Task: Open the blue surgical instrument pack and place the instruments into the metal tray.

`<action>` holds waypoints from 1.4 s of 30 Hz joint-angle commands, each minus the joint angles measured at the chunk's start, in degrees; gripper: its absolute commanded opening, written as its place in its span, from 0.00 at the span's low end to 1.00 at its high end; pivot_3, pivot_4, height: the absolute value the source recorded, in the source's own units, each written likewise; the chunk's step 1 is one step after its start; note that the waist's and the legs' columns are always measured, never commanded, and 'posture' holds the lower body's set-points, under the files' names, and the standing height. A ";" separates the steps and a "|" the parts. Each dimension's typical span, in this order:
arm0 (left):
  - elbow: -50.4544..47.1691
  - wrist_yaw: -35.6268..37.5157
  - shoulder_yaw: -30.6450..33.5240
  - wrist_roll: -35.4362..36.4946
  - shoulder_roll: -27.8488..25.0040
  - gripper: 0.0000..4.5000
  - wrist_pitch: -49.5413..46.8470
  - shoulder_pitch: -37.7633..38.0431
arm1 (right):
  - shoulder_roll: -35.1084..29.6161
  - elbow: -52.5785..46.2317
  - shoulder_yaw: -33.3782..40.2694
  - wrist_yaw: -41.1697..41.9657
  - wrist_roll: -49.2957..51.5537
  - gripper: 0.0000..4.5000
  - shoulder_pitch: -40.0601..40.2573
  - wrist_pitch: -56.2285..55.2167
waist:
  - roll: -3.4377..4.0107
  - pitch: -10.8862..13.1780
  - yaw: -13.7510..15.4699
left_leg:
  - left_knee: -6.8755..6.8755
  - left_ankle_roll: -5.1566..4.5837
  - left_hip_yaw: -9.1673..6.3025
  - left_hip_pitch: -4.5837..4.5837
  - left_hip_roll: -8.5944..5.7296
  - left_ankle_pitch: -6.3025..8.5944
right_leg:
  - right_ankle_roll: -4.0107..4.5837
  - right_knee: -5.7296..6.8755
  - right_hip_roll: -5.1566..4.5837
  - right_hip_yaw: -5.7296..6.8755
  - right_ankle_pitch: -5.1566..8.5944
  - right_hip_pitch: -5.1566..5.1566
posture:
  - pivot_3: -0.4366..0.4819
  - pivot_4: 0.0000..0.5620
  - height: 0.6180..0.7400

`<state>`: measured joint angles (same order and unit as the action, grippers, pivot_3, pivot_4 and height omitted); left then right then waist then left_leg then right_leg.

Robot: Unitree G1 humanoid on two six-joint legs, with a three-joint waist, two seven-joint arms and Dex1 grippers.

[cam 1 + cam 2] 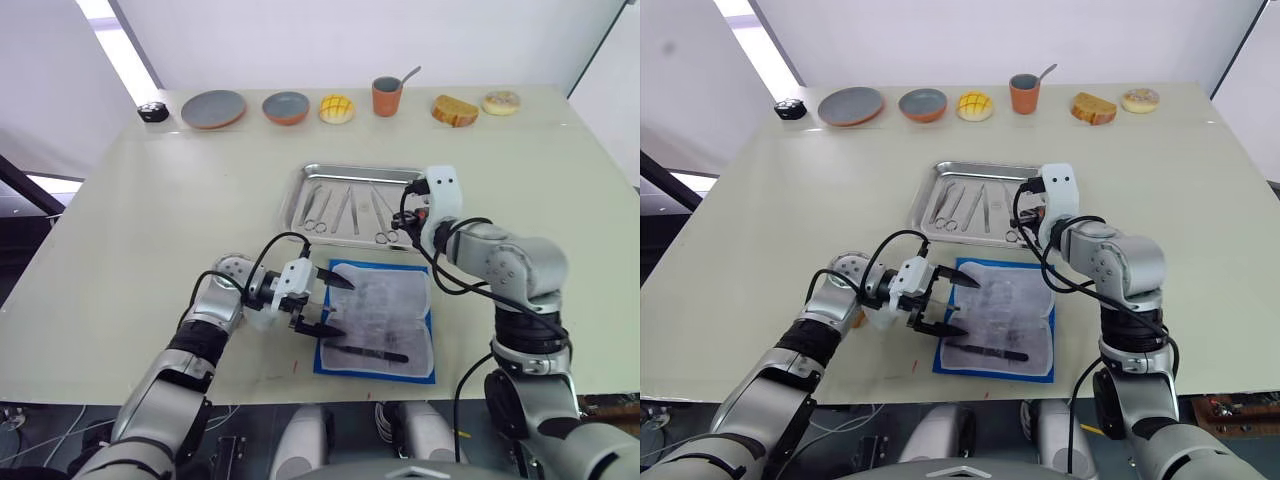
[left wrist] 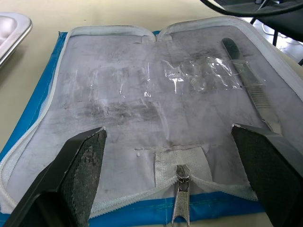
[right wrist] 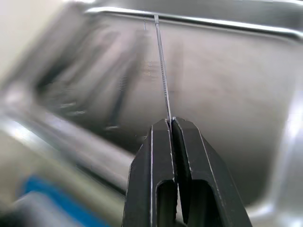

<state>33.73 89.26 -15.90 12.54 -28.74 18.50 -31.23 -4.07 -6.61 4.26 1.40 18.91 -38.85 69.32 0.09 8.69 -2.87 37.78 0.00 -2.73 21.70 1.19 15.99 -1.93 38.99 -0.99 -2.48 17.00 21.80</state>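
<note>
The blue surgical instrument pack [image 1: 425, 330] lies unzipped and flat near the table's front edge, pale lining [image 2: 142, 94] up. One dark-handled instrument [image 1: 370, 352] still lies in it, near the front. My left gripper [image 1: 340, 306] is open at the pack's left edge, fingers either side of the zipper pull [image 2: 181, 194], holding nothing. Behind the pack is the metal tray [image 1: 360, 170], with several instruments [image 1: 320, 205] lying in it. My right gripper [image 3: 171, 123] hangs over the tray's right end, shut on a thin metal instrument [image 3: 161, 66] that points down into the tray.
Along the far edge of the table stand two round grey plates [image 1: 213, 108], a yellow bun [image 1: 336, 108], an orange cup with a spoon [image 1: 386, 96], a slice of toast [image 1: 454, 110] and a doughnut [image 1: 501, 102]. A small black object [image 1: 153, 112] sits at the far left.
</note>
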 commanded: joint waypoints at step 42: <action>0.53 -1.05 -1.22 -3.32 -0.88 1.00 -2.84 3.32 | 1.37 6.82 -4.79 3.33 -7.22 0.96 -0.87 -13.16 | 0.04 0.00 -0.85 | 0.00 0.00 -0.02 0.02 0.01 0.00 | 0.00 -0.01 -0.02 0.01 0.00 -0.01 | 0.48 0.27 1.00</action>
<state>32.03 88.43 -15.61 12.24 -29.16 16.74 -30.22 -1.54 5.42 0.86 2.24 11.44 -40.60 58.47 0.13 8.68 -3.72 37.78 -0.01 -2.75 21.72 1.20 15.99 -1.93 38.98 -1.01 -2.46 17.00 21.79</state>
